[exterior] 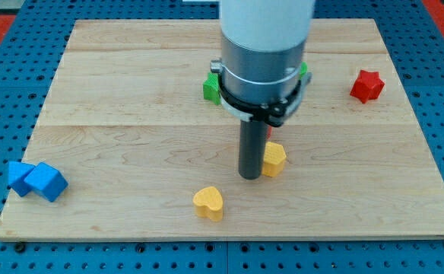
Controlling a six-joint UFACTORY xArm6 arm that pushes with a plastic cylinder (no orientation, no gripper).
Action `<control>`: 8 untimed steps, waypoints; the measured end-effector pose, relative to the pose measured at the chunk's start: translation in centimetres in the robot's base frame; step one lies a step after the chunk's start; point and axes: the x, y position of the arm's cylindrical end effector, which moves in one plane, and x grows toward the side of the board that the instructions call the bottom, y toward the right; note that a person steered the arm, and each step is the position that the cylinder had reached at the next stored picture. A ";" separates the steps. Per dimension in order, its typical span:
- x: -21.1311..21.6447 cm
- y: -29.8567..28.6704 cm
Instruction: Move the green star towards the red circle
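Observation:
My tip (250,176) rests on the wooden board (115,114) near its middle, touching the left side of a yellow block (274,158). A green block (210,88) shows at the left edge of the arm's body, mostly hidden, so I cannot tell its shape. A sliver of another green block (305,72) shows at the arm's right edge. A small bit of red (268,131) peeks out beside the rod, just above the yellow block; it may be the red circle. The arm hides the rest of these blocks.
A red star (367,85) lies at the upper right. A yellow heart (208,203) lies below and left of my tip. Two blue blocks (22,176) (48,183) sit together at the lower left corner.

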 end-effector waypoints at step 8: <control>-15.4 -4.2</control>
